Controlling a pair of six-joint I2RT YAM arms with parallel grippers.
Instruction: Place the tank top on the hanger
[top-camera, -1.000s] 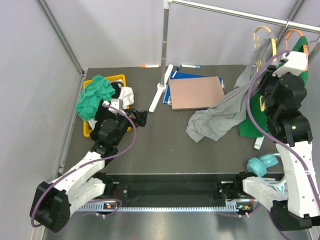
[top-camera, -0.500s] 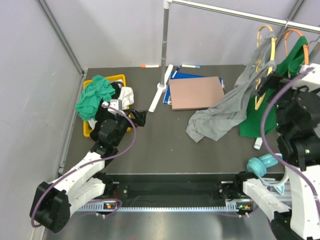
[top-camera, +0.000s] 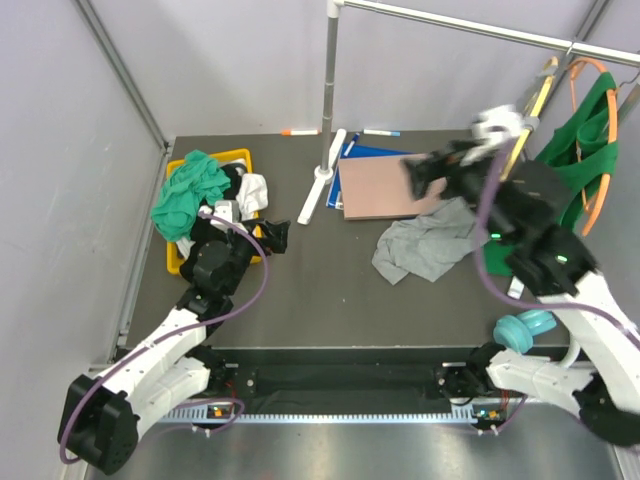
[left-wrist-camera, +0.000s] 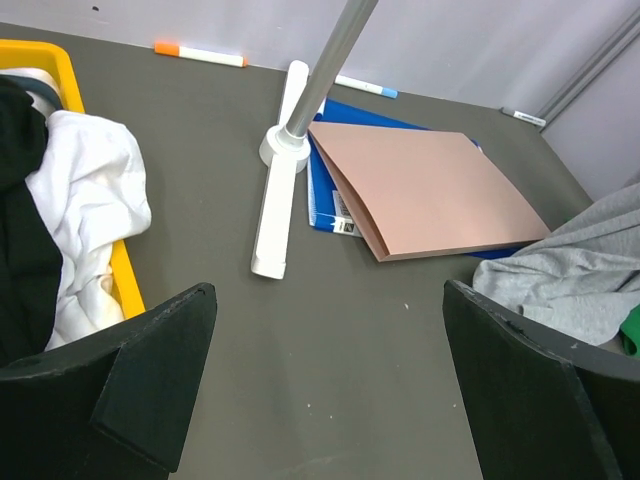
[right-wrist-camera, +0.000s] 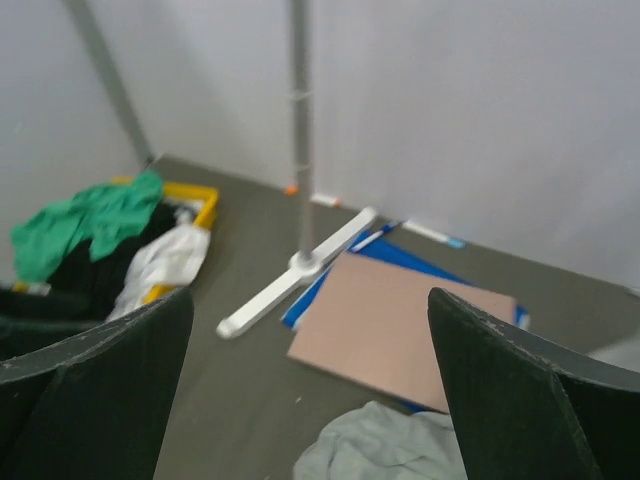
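Observation:
The light grey tank top (top-camera: 425, 248) hangs from the yellow hanger, its lower end on the table right of centre; it also shows at the right edge of the left wrist view as tank top (left-wrist-camera: 570, 280) and at the bottom of the right wrist view as tank top (right-wrist-camera: 380, 445). The pale yellow hanger (top-camera: 527, 115) hangs from the rail at the back right, with the grey tank top on it. My right gripper (top-camera: 420, 172) hovers open and empty above the brown folder, just left of the hanger; right gripper (right-wrist-camera: 310, 400) points sideways. My left gripper (top-camera: 280, 235) stands open and empty low over the table; left gripper (left-wrist-camera: 330, 400).
A yellow bin (top-camera: 240, 158) at the left holds a teal-green cloth (top-camera: 190, 190) and other cloths. The rack pole (top-camera: 329, 90) stands on a white foot (top-camera: 318, 190). A brown folder (top-camera: 385, 185) lies beside it. A bright green top (top-camera: 585, 135) hangs on an orange hanger (top-camera: 600, 160). Teal headphones (top-camera: 525, 328) lie near the front right.
My right gripper has opened and swung left, away from the hanger. The grey tank top has slid off the hanger into a heap on the table. The left arm has barely moved.

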